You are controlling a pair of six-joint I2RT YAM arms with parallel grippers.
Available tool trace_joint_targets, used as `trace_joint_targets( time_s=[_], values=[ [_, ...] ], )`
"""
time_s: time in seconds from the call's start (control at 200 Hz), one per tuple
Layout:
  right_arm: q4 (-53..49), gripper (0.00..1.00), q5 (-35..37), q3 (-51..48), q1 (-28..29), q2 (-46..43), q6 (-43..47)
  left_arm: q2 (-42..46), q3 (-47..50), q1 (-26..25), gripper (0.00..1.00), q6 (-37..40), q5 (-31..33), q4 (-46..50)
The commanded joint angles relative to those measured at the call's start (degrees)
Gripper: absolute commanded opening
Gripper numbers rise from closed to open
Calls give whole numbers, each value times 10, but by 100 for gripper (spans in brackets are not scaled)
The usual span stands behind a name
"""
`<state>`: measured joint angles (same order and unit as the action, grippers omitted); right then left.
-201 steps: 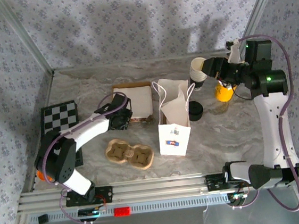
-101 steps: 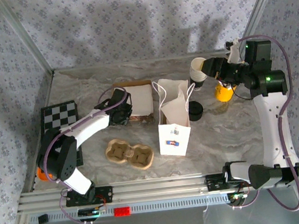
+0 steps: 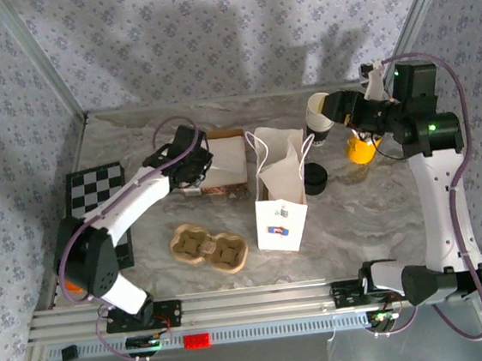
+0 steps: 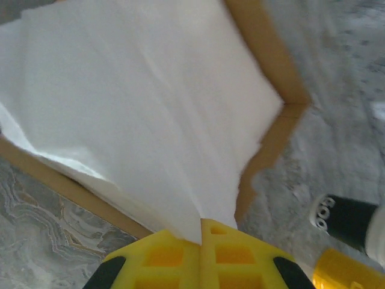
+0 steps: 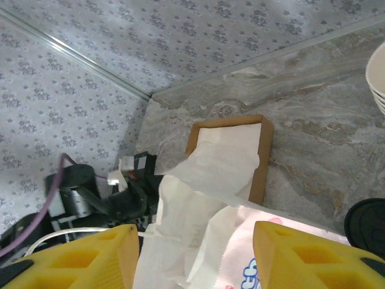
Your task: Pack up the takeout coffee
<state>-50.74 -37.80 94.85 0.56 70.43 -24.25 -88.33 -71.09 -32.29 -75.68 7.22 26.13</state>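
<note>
The takeout coffee: which cup it is I cannot tell. The cup stack point(image 3: 320, 110) at the upper right of the overhead view looks lidless, and the black lids point(image 3: 314, 177) sit apart from it, just right of the white paper bag point(image 3: 280, 185) at centre.

The step in hand looks like a side item. The left gripper point(image 4: 201, 226) has its jaws pressed together on a corner of the top napkin point(image 4: 150, 108) in the brown cardboard tray point(image 4: 267, 48), left of the bag. The right gripper point(image 5: 195, 232) hangs by the cup stack with jaws wide and nothing between them.

To do this well, I would lift slowly and a little sideways, peeling the pinched sheet off so the napkins beneath stay in the tray. Thin paper likely drags its neighbours, or tears if jerked. Then carry it over the bag's open mouth and release it low inside without brushing the handles, as the bag looks light enough to tip on the counter.
</note>
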Motion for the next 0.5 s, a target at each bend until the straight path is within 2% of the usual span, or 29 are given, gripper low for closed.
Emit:
trace_joint_targets(
  time_s=[0.0,0.15,0.28,0.365,0.495],
  values=[
    [7,57,18,48,31,-7,36,58,-47,10,0,119,21,33],
    [16,60,61,91,101,-6,76,111,-102,23,0,266,-8,41],
    [44,66,107,104,177,-15,145,134,-168,44,0,377,-59,102],
    [74,69,114,106,213,-15,184,142,-212,57,0,427,-120,149],
    [110,72,131,104,279,-5,255,158,-272,60,0,489,-168,217]
  ],
)
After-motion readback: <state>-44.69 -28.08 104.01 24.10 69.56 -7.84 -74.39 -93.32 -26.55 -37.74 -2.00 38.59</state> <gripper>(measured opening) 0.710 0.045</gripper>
